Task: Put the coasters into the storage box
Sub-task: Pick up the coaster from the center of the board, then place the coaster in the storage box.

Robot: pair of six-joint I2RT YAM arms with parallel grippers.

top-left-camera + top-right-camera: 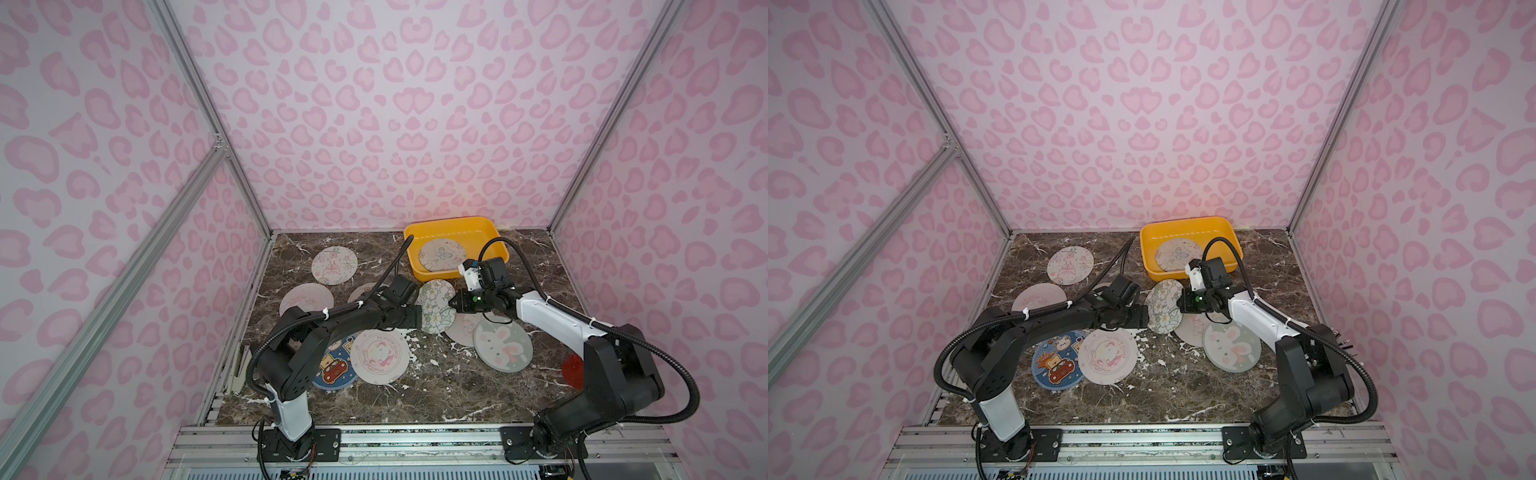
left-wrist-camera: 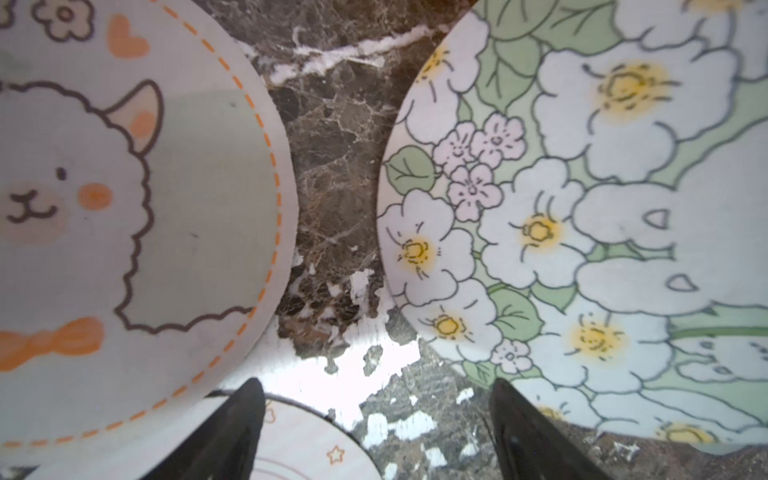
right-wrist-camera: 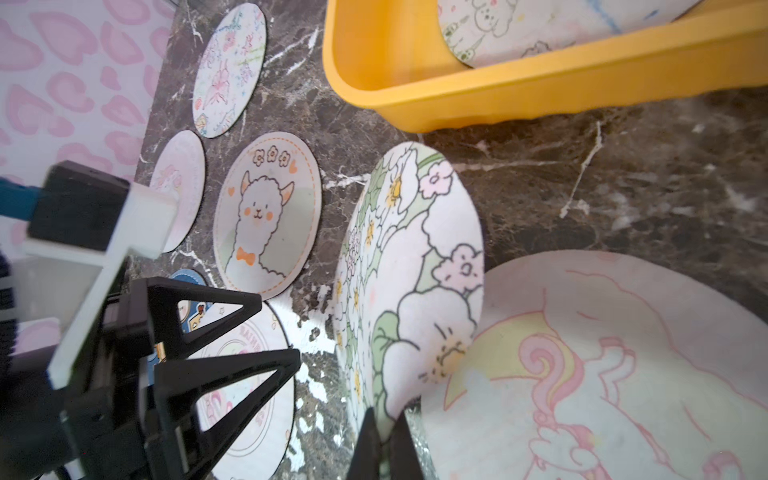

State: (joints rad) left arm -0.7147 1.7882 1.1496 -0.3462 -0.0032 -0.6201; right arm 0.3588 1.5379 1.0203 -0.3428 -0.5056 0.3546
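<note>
You are looking at the storage box [image 1: 451, 222] sitting at the far side of the table [image 1: 440, 395], right of centre, with one coaster [image 1: 442, 254] lying inside it. Just in front of the box, the flower coaster [image 1: 435, 307] is standing tilted up, with the left gripper [image 1: 415, 318] waiting at its left and the right gripper [image 1: 454, 302] pinching its right edge. The alpaca coaster [image 3: 270, 212] is lying flat to its left, apart from it. The unicorn coaster [image 3: 602, 365] is lying to its right, and the bunny coaster [image 1: 503, 347] is overlapping that one from the front.
</note>
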